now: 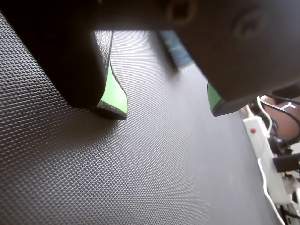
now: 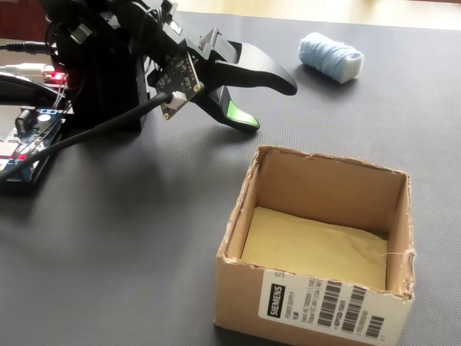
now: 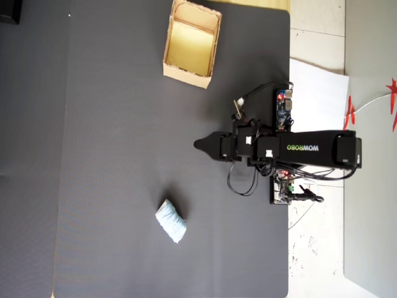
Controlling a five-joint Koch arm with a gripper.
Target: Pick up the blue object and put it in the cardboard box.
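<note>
A: Bundle location?

B: The blue object lies on the dark mat covering the counter, at about seven o'clock from the end effector in the overhead view, well apart from it.

A: And the cardboard box?

B: It sits near twelve o'clock, open side up, nothing in it.

A: Is the end effector grasping anything?

B: No. The wrist view shows its green-padded jaws spread apart over bare mat, and the fixed view agrees.
</note>
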